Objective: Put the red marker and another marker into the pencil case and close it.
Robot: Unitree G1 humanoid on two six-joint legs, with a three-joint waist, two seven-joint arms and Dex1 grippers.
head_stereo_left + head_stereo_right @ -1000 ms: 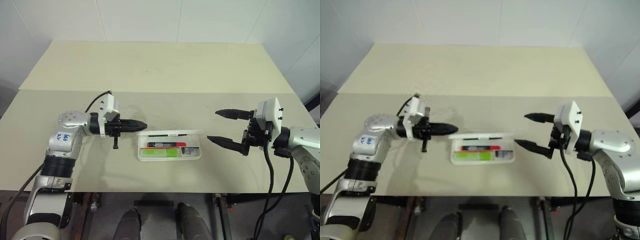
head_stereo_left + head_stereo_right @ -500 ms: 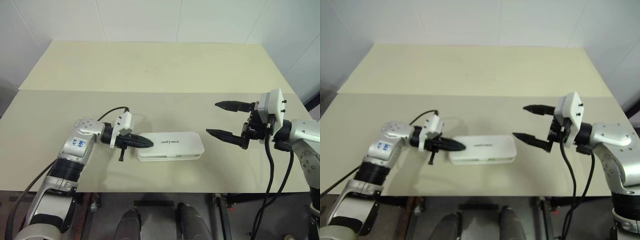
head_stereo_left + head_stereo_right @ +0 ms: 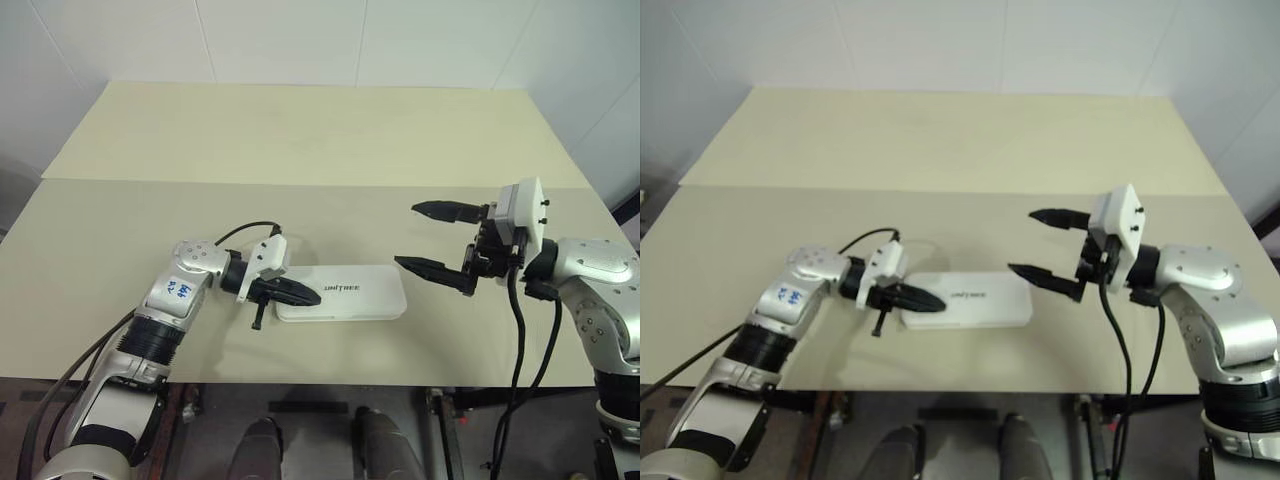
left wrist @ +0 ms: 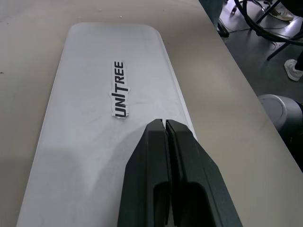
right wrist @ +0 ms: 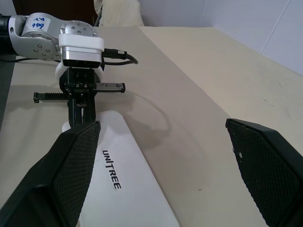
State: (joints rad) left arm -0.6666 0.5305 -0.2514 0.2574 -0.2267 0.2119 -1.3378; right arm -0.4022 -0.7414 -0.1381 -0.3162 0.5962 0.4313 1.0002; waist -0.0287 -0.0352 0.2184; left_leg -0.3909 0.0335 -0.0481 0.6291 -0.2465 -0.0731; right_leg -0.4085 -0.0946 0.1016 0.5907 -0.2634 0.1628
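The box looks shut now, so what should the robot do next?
Probably press down a little more with the shut left pincer, since its tip lies on the lid of the case and the pictures can't show whether it has latched. The open right pincer hovers apart.

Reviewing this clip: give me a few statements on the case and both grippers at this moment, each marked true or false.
1. The pencil case lies with its lid down. True.
2. The left gripper is wide open. False: its fingers are shut together, over the lid's left end.
3. The right gripper holds the red marker. False: it is open and empty, beside the case's right end.
4. The lid's lettering faces up. True.
5. A green highlighter lies on the table. False: none is visible there.
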